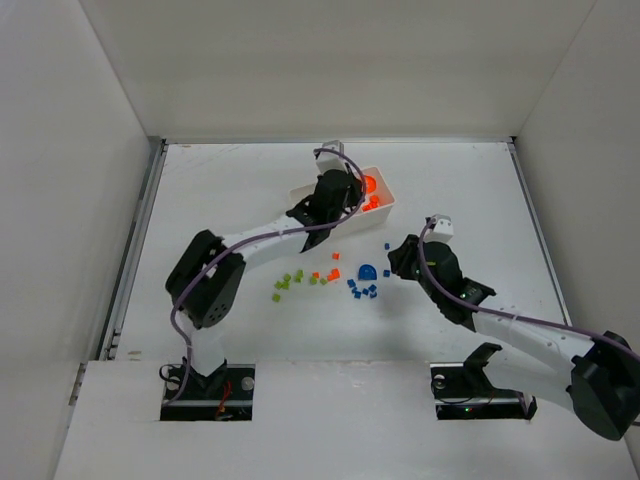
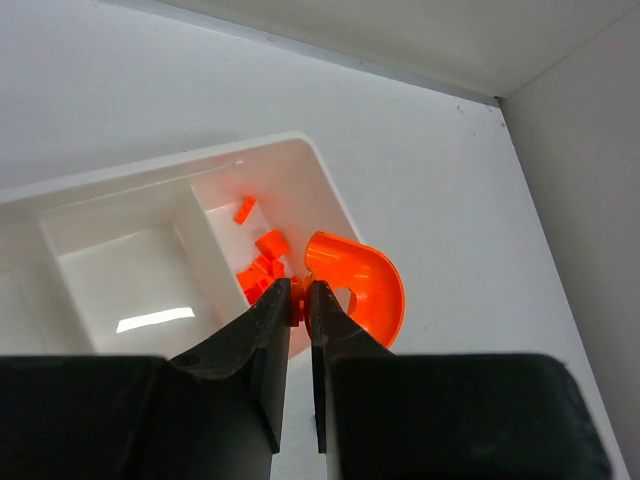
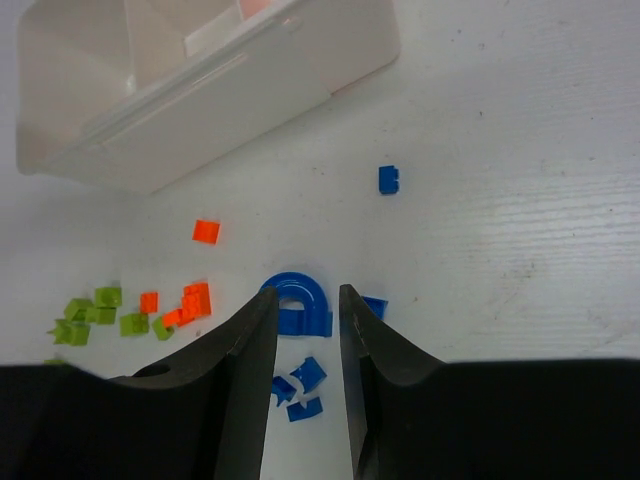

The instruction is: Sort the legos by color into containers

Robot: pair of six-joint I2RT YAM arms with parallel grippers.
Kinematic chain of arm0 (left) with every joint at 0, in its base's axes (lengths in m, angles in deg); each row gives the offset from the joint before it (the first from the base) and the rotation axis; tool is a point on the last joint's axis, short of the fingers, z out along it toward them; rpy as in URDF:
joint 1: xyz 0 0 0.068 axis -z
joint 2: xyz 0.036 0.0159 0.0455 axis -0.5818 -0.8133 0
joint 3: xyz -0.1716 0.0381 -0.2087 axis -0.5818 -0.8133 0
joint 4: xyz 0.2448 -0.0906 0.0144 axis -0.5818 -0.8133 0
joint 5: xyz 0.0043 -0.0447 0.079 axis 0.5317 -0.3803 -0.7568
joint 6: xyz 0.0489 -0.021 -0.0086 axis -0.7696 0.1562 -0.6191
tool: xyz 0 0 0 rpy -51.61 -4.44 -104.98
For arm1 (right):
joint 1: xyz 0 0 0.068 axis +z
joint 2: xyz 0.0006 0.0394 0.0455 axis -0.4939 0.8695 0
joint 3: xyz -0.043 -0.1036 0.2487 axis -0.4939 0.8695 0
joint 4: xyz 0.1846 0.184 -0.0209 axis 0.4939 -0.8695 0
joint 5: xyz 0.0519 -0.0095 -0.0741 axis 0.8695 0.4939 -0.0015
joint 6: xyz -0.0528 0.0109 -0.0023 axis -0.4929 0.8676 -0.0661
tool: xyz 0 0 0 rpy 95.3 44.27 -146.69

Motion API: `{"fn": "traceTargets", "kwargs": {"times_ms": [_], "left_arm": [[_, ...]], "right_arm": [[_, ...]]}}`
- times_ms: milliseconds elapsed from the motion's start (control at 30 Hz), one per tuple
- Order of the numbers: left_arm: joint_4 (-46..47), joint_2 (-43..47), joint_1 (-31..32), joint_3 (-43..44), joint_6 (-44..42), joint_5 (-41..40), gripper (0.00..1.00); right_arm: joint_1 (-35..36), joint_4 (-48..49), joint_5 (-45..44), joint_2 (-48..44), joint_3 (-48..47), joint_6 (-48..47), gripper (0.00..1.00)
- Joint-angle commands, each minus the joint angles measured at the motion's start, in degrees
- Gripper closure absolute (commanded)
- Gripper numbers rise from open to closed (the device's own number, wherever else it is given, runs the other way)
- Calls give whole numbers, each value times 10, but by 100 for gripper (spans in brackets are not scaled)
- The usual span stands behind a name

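The white tray [image 2: 250, 155] has three compartments. Its right one holds several small orange bricks [image 2: 262, 262]. My left gripper [image 2: 298, 303] is shut on a large rounded orange piece just above that compartment. It shows over the tray [image 1: 385, 205] in the top view. My right gripper [image 3: 308, 300] is open and in the air, pointing toward a blue arch piece [image 3: 300, 303] on the table. In the top view the right gripper [image 1: 400, 262] is just right of the arch [image 1: 367, 271].
Loose on the table in front of the tray are green bricks [image 1: 292, 282], orange bricks [image 1: 330, 270] and blue bricks [image 1: 362, 290]. One blue brick [image 3: 388, 179] lies apart to the right. The tray's middle compartment [image 2: 120, 270] holds nothing. White walls ring the table.
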Motion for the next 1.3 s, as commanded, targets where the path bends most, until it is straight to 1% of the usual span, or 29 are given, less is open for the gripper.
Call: {"fn": "traceTargets", "kwargs": {"times_ms": [0,67,167,267,300,433,567,667,733,800,900,967,1067,1100,1200,1267], "left_arm": [[-15,-74,-11,96,-16,24,94],[-36,-121,-14,148,-18,20,94],[-41,-158,-16,186,-16,18,93],[-55,-187,-19,216,-14,11,89],[-60,-197,-20,225,-14,10,86],[-61,-217,-20,237,-12,22,77],[-55,-219,-20,240,-11,36,67],[-54,-201,-20,229,-9,39,65],[-41,-170,-24,197,-9,34,65],[-13,-127,-31,142,-3,36,67],[18,-46,-42,37,10,34,70],[35,7,-43,-43,18,31,72],[46,72,-35,-145,32,20,73],[45,92,-31,-175,34,16,73],[47,135,-20,-253,35,-1,73],[42,151,-12,-287,37,-15,73]], "right_arm": [[20,5,-24,-37,7,25,64],[32,-2,-27,-47,8,30,63],[49,-5,-32,-50,8,30,63],[65,-6,-41,-46,9,38,63],[68,-5,-41,-42,8,37,63],[80,-4,-45,-31,4,38,63],[89,0,-47,-15,-5,36,63],[95,12,-43,-1,-6,43,64],[103,26,-34,24,-14,38,67],[120,34,-33,53,-28,35,70],[146,57,-28,106,-51,35,70],[163,71,-24,147,-71,26,67],[171,80,-24,215,-103,21,51],[171,81,-23,234,-115,20,49],[172,82,-31,284,-148,10,47],[171,80,-39,306,-162,14,49]]}}
